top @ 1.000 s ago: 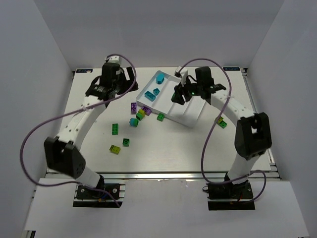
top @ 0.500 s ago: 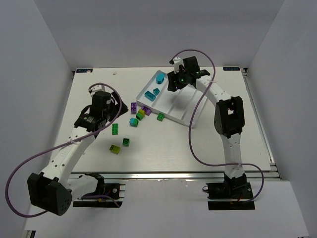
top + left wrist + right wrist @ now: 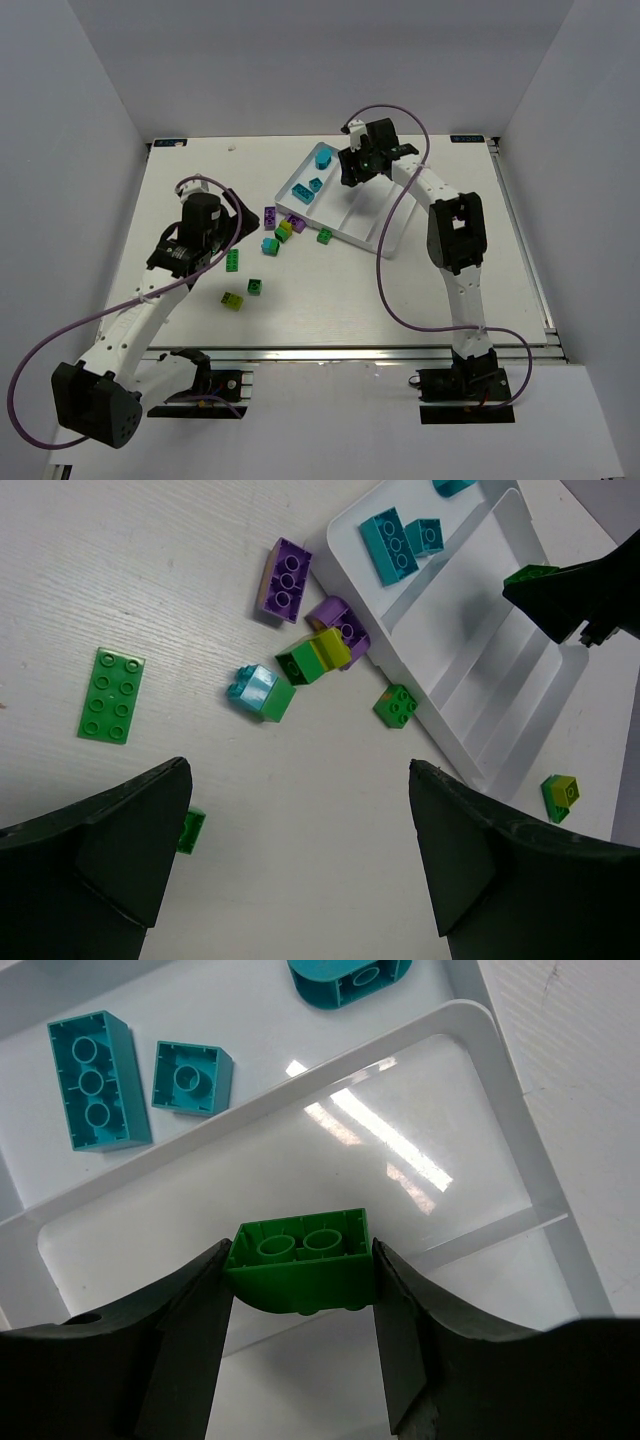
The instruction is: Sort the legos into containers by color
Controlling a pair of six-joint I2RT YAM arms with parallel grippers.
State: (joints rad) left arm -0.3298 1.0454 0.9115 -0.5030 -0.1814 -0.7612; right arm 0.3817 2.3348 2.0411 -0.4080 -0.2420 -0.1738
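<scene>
The white tray (image 3: 372, 222) lies tilted at the back centre, with three cyan legos (image 3: 315, 184) in its leftmost compartment. My right gripper (image 3: 357, 166) is shut on a green lego (image 3: 300, 1260) and holds it above the second compartment (image 3: 330, 1170), beside the cyan ones (image 3: 98, 1080). My left gripper (image 3: 218, 236) is open and empty above the table, near the loose legos. Ahead of it lie a purple lego (image 3: 285, 578), a purple arch (image 3: 340, 620), a yellow-green and green pair (image 3: 315, 655), a cyan lego (image 3: 258, 692) and a green one (image 3: 398, 705).
A flat green lego (image 3: 232, 259), a small green lego (image 3: 254, 287) and a yellow-green lego (image 3: 232, 300) lie nearer the front left. Another yellow-green and green lego (image 3: 560, 795) lies right of the tray (image 3: 480, 680). White walls enclose the table.
My left arm moved toward the front, still near the loose legos. My right gripper carried the green lego from the tray's middle toward its far left end.
</scene>
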